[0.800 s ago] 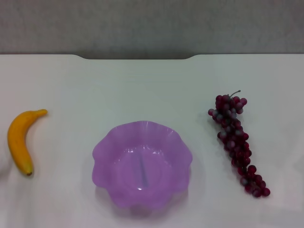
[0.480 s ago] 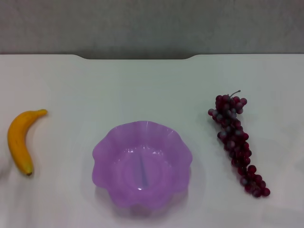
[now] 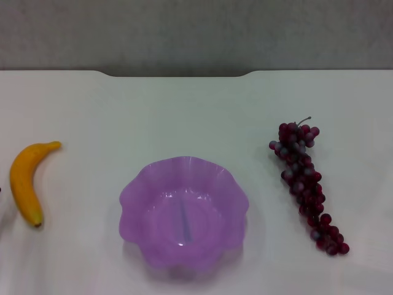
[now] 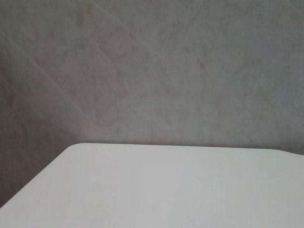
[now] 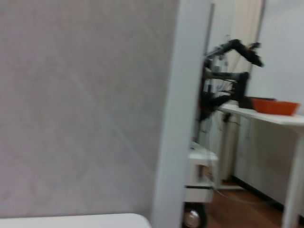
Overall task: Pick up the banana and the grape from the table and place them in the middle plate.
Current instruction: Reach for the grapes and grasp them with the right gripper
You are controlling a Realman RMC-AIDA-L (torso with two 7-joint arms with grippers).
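One banana [image 3: 24, 183] lies by the worktop [image 3: 184, 110] left edge. One grape [image 3: 306, 182] bunch lies toward the right edge. One middle plate [image 3: 138, 190] sits between them. No claw shows, so I cannot tell their state.

From the head view we're looking forward and steeply down from above the table [image 3: 184, 110], close enough that its notched far edge sits near the top with a grey wall [image 3: 196, 31] behind it. Our left wrist view sits low over the table, facing level across a bare rounded corner toward that same grey wall. The right wrist view only catches a sliver of tabletop, then wall and the room beyond; table and wall are all the three share.
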